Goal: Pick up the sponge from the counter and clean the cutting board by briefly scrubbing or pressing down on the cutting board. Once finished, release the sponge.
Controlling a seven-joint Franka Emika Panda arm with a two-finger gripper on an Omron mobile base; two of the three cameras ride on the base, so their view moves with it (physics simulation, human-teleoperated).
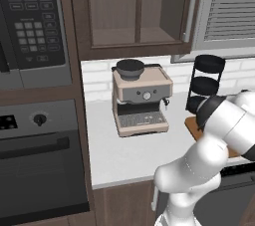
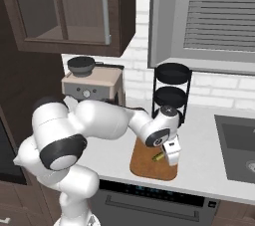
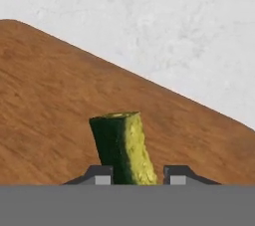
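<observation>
My pincer (image 3: 133, 175) pinches the sponge (image 3: 122, 146) between its two dark tips, the block standing on end with its dark green layer on one side and its yellow on the other. I hold it low over the cutting board (image 3: 60, 115), whether touching I cannot tell. From the right base view the sponge (image 2: 158, 157) hangs over the middle of the board (image 2: 149, 168), which lies near the front edge of the counter (image 2: 201, 153). A black tiered rack (image 2: 172, 90) stands behind the board; a beige coffee machine (image 1: 141, 99) sits farther left.
</observation>
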